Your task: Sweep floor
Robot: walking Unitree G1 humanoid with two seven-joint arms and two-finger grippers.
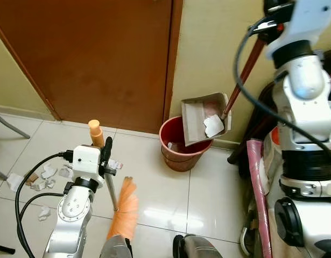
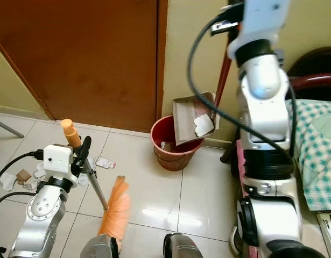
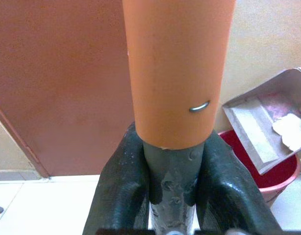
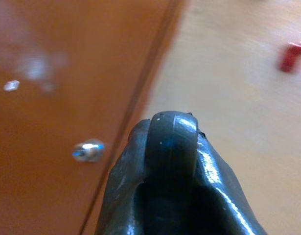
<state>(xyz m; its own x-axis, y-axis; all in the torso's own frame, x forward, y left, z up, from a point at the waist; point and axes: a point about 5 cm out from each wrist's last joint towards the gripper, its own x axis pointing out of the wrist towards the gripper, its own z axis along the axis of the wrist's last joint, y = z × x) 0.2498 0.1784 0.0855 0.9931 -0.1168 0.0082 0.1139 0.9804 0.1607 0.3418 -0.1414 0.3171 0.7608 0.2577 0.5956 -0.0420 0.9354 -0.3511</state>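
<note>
1. At far left, crumpled paper scraps lie scattered on the white tile floor, not yet swept. One more scrap lies just beside the broom.
2. The left gripper pinches the grey shaft of a broom just under its orange handle cap. In the left wrist view, both black fingers press against the shaft. The broom leans, its orange bristles resting on the tiles, likely parked while the other arm works.
3. Behind, a brown wooden door stands closed.
4. In the middle, a red bucket sits at the wall. A grey dustpan tilts over its mouth, a white paper wad low in the pan, apparently to slide it in.
5. At right, the raised right gripper is clamped around the top of the dustpan's dark red handle, holding it high.
</note>
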